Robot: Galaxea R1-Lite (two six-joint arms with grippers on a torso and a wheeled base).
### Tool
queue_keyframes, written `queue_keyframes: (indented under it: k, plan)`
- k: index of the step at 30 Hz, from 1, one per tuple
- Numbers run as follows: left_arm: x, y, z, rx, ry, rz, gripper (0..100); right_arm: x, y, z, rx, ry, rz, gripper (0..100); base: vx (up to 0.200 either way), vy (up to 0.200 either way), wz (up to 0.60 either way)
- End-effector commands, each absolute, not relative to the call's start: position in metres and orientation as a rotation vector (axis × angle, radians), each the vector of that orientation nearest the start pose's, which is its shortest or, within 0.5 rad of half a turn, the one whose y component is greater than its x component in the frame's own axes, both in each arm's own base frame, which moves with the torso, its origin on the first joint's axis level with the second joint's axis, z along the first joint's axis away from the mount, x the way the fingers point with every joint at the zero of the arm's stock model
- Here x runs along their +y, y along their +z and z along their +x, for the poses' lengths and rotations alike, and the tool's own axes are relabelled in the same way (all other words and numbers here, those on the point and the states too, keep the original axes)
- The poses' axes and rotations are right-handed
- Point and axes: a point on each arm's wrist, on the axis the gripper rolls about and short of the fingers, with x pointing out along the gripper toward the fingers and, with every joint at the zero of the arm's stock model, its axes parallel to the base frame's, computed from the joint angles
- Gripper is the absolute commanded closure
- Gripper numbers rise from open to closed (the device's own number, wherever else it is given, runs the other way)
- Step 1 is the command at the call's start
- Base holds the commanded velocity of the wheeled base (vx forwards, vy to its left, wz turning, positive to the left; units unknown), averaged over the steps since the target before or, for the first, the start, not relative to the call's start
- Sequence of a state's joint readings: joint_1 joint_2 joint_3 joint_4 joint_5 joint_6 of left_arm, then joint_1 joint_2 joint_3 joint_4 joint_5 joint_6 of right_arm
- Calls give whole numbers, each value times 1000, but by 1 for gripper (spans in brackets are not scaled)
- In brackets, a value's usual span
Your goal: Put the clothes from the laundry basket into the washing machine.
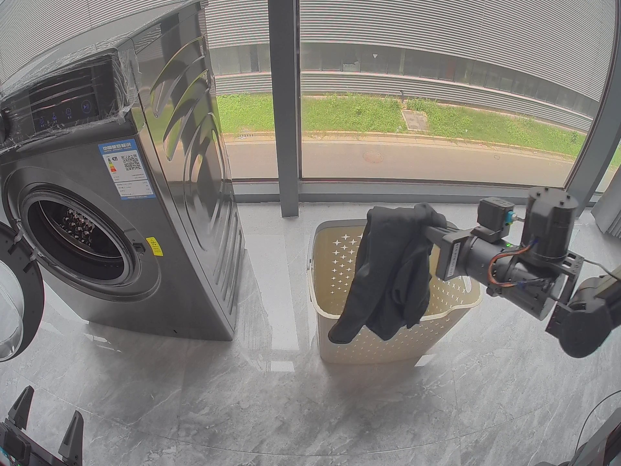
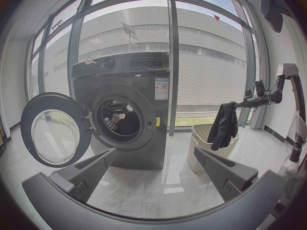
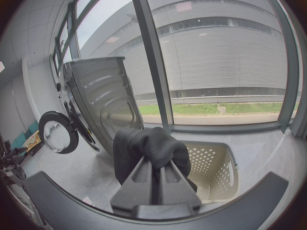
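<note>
The right claw [image 3: 155,159], clamped on a limp black fabric garment [image 1: 388,273], holds it clear above the cream perforated plastic laundry basket [image 1: 381,352], ready for the open grey washing machine [image 1: 187,163].

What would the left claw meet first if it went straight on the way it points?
Likely the washing machine, its front panel beside the drum opening, though depth is unclear.

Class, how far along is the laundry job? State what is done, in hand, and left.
Done: the washing machine door stands open, and the black garment hangs lifted over the laundry basket. In hand: the right gripper is shut on it. Left: carrying it to the drum and releasing.
</note>
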State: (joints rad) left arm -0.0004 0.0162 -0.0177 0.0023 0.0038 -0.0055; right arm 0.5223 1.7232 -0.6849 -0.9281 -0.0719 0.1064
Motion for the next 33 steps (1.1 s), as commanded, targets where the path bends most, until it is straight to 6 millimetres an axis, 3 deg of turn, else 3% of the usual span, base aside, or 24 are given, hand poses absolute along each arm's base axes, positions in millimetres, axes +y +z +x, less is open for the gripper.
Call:
queue_keyframes:
  k: [1, 3, 7, 11, 20, 33]
  plan:
    - [0, 75, -23, 5, 5, -6, 0, 124, 204, 233, 18, 425, 107, 100, 0, 0, 0]
    - [0, 75, -23, 5, 3, -6, 0, 100, 214, 210, -27, 412, 118, 100, -100, 0, 0]
    - [0, 75, -23, 6, 3, -6, 0, 94, 225, 194, -66, 463, 124, 100, -200, 0, 0]
    - [0, 75, -23, 5, 3, -5, 0, 92, 221, 195, -55, 455, 121, 100, -200, 0, 0]
    - [0, 75, -23, 6, 3, -8, 0, 91, 217, 191, -39, 474, 114, 100, 0, 0, 0]
    - [0, 76, -23, 5, 2, -9, 0, 96, 213, 188, -23, 499, 111, 100, 0, 200, 0]
